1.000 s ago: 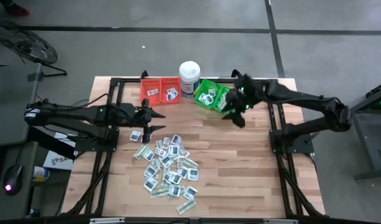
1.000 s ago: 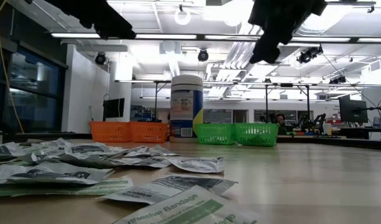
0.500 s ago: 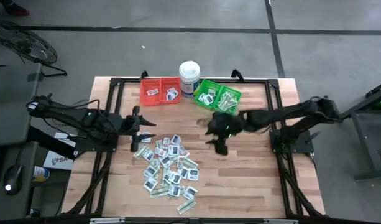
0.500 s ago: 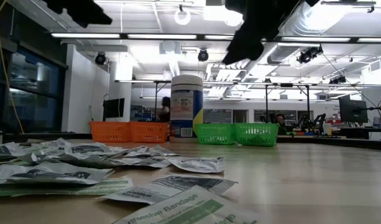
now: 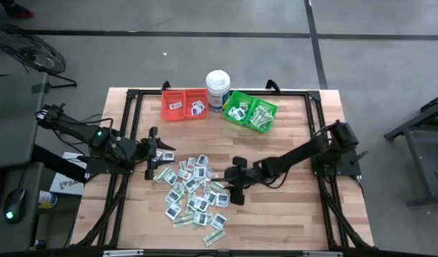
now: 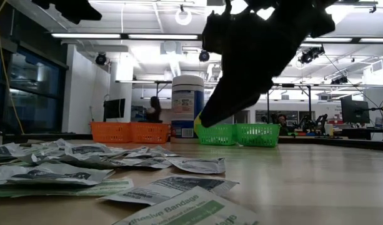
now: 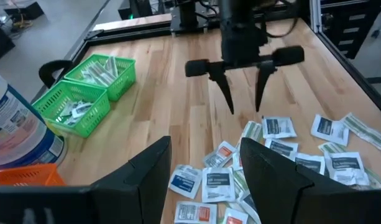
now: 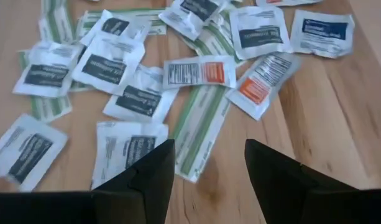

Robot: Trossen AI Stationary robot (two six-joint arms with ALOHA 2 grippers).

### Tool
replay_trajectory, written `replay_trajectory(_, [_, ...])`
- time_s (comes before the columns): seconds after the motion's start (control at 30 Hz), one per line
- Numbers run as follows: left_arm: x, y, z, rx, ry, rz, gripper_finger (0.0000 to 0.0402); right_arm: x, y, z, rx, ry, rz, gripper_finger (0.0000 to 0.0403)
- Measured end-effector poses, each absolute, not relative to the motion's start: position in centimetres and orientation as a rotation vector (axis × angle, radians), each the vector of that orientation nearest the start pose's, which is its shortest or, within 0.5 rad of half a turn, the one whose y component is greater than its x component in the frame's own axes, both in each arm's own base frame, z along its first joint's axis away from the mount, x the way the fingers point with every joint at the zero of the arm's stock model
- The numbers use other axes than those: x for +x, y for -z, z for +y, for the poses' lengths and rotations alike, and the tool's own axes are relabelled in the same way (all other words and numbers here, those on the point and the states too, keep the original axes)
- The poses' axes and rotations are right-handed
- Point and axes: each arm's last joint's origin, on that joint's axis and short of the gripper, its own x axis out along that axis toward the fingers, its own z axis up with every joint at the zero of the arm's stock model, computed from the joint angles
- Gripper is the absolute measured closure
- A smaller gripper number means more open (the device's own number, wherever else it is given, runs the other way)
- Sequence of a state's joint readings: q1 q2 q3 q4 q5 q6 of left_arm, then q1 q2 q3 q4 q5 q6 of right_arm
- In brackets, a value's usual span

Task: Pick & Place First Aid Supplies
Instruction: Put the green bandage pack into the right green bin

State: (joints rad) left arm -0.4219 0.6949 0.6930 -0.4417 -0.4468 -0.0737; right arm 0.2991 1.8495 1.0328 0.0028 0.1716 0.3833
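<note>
Both arms over the loose packets, fingers apart, nothing held.

High view: the right gripper (image 5: 235,187) hangs at the right edge of the packets (image 5: 193,189), which lie scattered mid-table; it seems placed there to take one from the rim of the heap. The left gripper (image 5: 156,146) sits by the heap's far-left corner. At the far edge, the red bin (image 5: 184,104) holds a few packets, the green bin (image 5: 251,112) several more, with the tub (image 5: 217,88) between them.
Low view: the right arm fills the middle as a dark mass above the table.
Left wrist view: the left fingers (image 7: 143,171) stand spread; across the heap the right gripper shows its own fingers parted, pointing down.
Right wrist view: the right fingers (image 8: 146,174) frame a green strip (image 8: 201,127) lying among white squares, likely the next pick.
</note>
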Motion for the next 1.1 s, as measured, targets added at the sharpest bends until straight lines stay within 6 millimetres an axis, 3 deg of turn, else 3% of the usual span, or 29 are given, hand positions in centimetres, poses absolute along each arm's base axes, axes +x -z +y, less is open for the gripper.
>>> replay_trajectory(0.27, [13.8,-28.9,-4.9,0.113,-0.028,0.426,0.0213,35.5,-13.0,12.6,0.095,0.086,0.774,0.0215])
replay_trajectory(0.6, [13.8,-28.9,-4.9,0.113,-0.024,0.433,0.0213,36.1,-11.4,12.8,0.114,0.136,0.737,0.0215])
replay_trajectory(1.1, [13.8,-28.9,-4.9,0.111,-0.011,0.435,0.0213,34.8,-9.3,11.8,0.088,0.262,0.937,0.0215])
